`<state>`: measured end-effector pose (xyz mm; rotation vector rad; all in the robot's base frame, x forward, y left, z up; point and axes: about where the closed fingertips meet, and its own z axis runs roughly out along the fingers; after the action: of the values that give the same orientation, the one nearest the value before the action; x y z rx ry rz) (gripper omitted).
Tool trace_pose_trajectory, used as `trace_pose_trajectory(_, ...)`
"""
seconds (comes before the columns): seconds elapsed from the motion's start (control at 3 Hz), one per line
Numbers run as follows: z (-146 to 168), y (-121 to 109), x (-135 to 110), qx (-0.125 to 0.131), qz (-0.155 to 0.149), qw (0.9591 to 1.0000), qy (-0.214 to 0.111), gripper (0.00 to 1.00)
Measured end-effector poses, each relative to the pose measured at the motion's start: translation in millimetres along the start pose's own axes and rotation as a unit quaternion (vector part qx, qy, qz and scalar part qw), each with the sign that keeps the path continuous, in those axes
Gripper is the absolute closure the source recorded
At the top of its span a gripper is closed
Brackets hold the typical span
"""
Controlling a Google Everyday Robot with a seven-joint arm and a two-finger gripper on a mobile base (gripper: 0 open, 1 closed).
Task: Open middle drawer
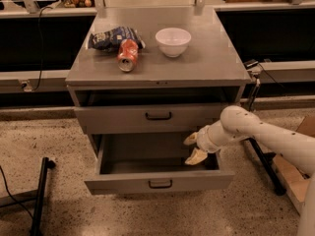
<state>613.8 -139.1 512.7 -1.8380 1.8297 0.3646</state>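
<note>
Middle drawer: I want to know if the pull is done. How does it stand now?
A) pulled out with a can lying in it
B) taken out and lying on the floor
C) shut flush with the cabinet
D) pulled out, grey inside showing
D: the middle drawer juts well forward of the top drawer, its inside open to view, with the gripper open over its right side.

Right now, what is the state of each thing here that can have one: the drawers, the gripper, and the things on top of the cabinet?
middle drawer: pulled out, open, nothing visible inside.
upper drawer: pushed in.
gripper: open, holding nothing, over the right side of the open drawer.
soda can: lying on its side on the cabinet top.
bowl: upright.
chip bag: lying flat.
</note>
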Motion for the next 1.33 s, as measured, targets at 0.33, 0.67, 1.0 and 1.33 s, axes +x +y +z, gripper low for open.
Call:
trace_pose_trajectory(0.33,6,1,-1,0.003,-0.004,1.0000,-0.001,0.66)
trace_pose_trajectory(0.67,25,5,11,0.027,-0.013,0.9995,-0.004,0.88)
trace_pose_trajectory(1.0,41,-6,26,0.061,-0.027,0.9978,0.004,1.00)
trace_pose_trajectory(1.33,49,-15,37,0.073,-0.032,0.9968,0.013,1.00)
